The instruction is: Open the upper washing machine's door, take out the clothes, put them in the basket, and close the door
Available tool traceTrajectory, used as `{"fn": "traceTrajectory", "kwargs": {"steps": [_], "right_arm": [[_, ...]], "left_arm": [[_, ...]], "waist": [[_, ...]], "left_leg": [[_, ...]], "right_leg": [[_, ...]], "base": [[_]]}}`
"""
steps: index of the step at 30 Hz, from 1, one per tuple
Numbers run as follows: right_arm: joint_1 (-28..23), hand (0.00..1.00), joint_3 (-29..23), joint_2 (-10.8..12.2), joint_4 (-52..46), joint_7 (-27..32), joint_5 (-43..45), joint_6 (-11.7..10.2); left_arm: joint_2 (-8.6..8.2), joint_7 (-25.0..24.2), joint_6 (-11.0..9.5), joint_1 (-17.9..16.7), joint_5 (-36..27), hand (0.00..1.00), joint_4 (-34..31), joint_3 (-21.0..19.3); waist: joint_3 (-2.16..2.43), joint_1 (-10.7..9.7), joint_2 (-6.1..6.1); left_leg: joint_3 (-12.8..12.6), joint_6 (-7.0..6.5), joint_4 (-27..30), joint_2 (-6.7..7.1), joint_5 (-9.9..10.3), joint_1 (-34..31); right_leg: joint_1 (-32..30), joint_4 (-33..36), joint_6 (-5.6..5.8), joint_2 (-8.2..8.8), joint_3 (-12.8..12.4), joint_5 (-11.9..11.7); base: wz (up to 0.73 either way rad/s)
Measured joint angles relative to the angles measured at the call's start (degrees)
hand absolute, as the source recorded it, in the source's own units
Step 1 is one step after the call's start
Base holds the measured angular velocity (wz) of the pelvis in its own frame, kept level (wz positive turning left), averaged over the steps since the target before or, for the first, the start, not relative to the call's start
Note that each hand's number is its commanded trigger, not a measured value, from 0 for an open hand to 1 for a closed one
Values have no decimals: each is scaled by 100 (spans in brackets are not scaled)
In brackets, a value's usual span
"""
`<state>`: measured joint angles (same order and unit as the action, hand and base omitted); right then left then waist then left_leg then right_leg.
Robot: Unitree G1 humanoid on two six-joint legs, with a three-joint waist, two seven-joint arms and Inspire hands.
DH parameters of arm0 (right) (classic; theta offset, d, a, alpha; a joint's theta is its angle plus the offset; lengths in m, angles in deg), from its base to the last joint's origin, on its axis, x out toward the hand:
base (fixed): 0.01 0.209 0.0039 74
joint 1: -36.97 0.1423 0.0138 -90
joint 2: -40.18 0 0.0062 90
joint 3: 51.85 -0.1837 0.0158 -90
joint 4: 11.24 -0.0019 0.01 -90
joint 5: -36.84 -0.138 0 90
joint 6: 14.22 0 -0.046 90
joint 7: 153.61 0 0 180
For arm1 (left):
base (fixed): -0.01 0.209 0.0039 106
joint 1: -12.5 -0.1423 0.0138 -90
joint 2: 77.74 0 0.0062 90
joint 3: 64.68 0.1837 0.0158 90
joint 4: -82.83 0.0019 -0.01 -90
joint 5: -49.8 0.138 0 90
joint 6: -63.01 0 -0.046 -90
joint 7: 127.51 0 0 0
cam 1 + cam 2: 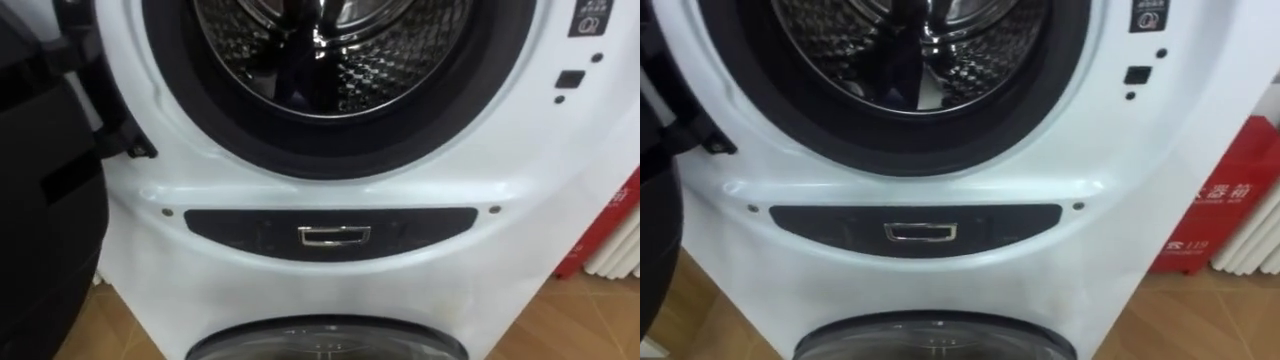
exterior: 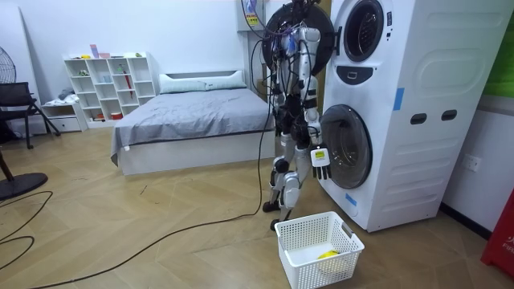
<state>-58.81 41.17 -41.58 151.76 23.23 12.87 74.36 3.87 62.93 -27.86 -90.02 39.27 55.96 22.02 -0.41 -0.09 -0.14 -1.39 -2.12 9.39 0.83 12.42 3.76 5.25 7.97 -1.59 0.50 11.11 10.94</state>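
While the robot stands upright close against the front of the stacked washer (image 2: 418,120), its right hand (image 2: 320,158) hangs low at its side in the room view. The fingers point down, loose and apart, with nothing in them. Just beside that hand, on the side toward the machine, is the round lower door (image 2: 347,146), which is shut. Well above the hand, the upper door (image 1: 40,200) is swung open to the robot's left, so the upper drum (image 1: 330,60) is bare to the eye views. Inside, the steel wall is dimpled and shiny. A dark shape (image 1: 292,55) sits in the middle of it, but I cannot tell whether it is cloth or part of the drum. Under the drum's rim runs a dark panel (image 1: 420,230) with a small chrome handle (image 1: 334,236) at its centre, and the top of the lower door shows beneath that.

Below the hand and a little toward the camera, a white basket (image 2: 293,261) stands on the wooden floor, apart from the robot's feet. Something yellow (image 2: 328,254) lies in its bottom with something pale beside it, both too small to make out as clothes. Far behind the hand, away from the washer, is a grey bed (image 2: 201,112). In the eye views a red object (image 1: 1215,210) and a white radiator (image 1: 1255,240) stand to the right of the machine.
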Motion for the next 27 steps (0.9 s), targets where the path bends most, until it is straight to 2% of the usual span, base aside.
{"fn": "traceTrajectory", "kwargs": {"steps": [3,5,7,8,10,11,12,13,14,15,16,17,18,19,20,21,22,23,24,25,26,27], "right_arm": [[-6,0,12,-36,-62,-48,184,-38],[-14,0,27,-50,-110,-88,259,-44],[2,0,40,-70,-193,-123,431,-42],[41,0,66,-80,-191,-158,483,-40],[59,0,33,-81,-189,-203,692,-44],[120,0,19,-84,-190,-216,809,-48],[166,0,3,-102,-168,-233,875,-69],[187,0,-4,-132,-166,-259,891,-97],[195,0,-25,-208,-174,-317,964,-98],[241,0,-26,-278,-182,-325,1015,-103],[241,0,-20,-294,-184,-321,1009,-107],[286,0,-21,-305,-222,-263,986,-107],[229,0,-23,-316,-321,-215,981,-99],[197,0,-42,-316,-354,-191,977,-92],[194,0,-75,-309,-394,-153,916,-80],[242,0,-131,-298,-417,-109,860,-35],[266,0,-171,-288,-419,-100,844,-22],[303,0,-265,-251,-423,-76,845,21],[347,0,-448,-179,-421,-69,874,80],[370,0,-516,-145,-420,-66,882,118],[398,0,-692,-85,-413,-66,870,226],[374,0,-706,-70,-415,-83,844,305]], "left_arm": [[-22,-65,0,48,123,0,-5,12],[-24,-100,0,51,231,0,-27,13],[-20,-115,1,78,229,0,-24,13],[-10,-153,4,77,232,0,-12,10],[0,-267,4,70,232,0,-42,2],[-1,-334,5,107,237,0,-77,8],[-16,-409,36,212,301,0,-80,3],[-31,-451,64,283,354,0,-104,-1],[-68,-534,71,331,376,0,-128,-1],[-78,-626,93,326,374,0,-68,3],[-75,-656,106,335,368,0,-58,2],[-60,-719,113,425,347,0,-61,5],[-55,-769,126,583,344,0,-69,28],[-55,-791,121,682,345,0,-83,53],[-51,-843,118,880,348,0,-124,164],[-52,-871,120,1078,374,0,-122,311],[-51,-883,122,1188,385,0,-117,398],[-57,-907,121,1347,395,0,-86,499],[-60,-948,109,1429,422,0,-71,556],[-58,-961,109,1455,455,0,-64,587],[-53,-984,127,1519,456,0,-25,658],[-36,-984,147,1504,456,0,18,761]], "waist": [[-17,31,-32],[-9,37,-9],[-23,65,-27],[-54,75,-62],[-41,72,-49],[-40,71,-76],[-3,17,-79],[-12,19,-103],[-51,52,-153],[9,23,-297],[18,-51,-359],[1,-253,-429],[-5,-413,-435],[-7,-448,-430],[-11,-450,-423],[-7,-495,-446],[7,-529,-480],[2,-562,-475],[-4,-557,-434],[-11,-552,-436],[-20,-512,-349],[10,-440,-234]], "left_leg": [[-44,8,23,-12,6,-6],[-81,23,109,-41,57,-16],[-168,49,437,-101,170,-142],[-173,95,794,-131,223,-302],[-150,127,1293,-154,242,-517],[-57,200,1569,-150,284,-676],[133,303,1816,-182,342,-884],[147,359,2011,-232,393,-960],[42,412,2694,-466,508,-1047],[-34,426,3358,-711,546,-943],[9,431,3586,-803,544,-855],[86,481,3750,-964,513,-657],[172,623,3577,-1021,430,-419],[207,673,3411,-1043,400,-298],[221,785,2992,-1081,536,-55],[194,880,2600,-1113,821,30],[153,877,2433,-1143,940,35],[64,820,2069,-1156,1126,94],[-79,738,1654,-1137,1231,106],[-141,694,1479,-1103,1252,92],[-132,511,1249,-961,1236,39],[-121,286,1192,-782,1108,-61]], "right_leg": [[-26,35,-2,-36,-36,-1],[-64,83,-11,-59,-95,5],[-132,153,-43,-98,-129,15],[-162,258,-70,-117,-146,30],[-212,280,-130,-135,-173,3],[-254,258,-170,-182,-188,3],[-370,255,-229,-178,-156,-9],[-439,282,-269,-192,-107,-14],[-466,324,-325,-276,-10,-43],[-474,385,-379,-391,140,-64],[-463,425,-407,-445,227,-72],[-474,541,-437,-490,442,-86],[-584,678,-444,-471,729,-90],[-642,731,-445,-450,845,-90],[-777,792,-456,-420,950,-97],[-943,799,-457,-406,1072,-196],[-1003,773,-457,-394,1190,-264],[-1106,760,-432,-358,1289,-390],[-1265,794,-416,-315,1294,-541],[-1351,798,-393,-282,1283,-620],[-1497,772,-323,-179,1205,-799],[-1564,639,-231,-66,1039,-1001]], "base": [[-3],[-10],[-21],[-23],[-25],[-25],[-24],[-35],[-74],[-82],[-60],[0],[13],[7],[-11],[-9],[12],[18],[16],[13],[13],[10]]}}
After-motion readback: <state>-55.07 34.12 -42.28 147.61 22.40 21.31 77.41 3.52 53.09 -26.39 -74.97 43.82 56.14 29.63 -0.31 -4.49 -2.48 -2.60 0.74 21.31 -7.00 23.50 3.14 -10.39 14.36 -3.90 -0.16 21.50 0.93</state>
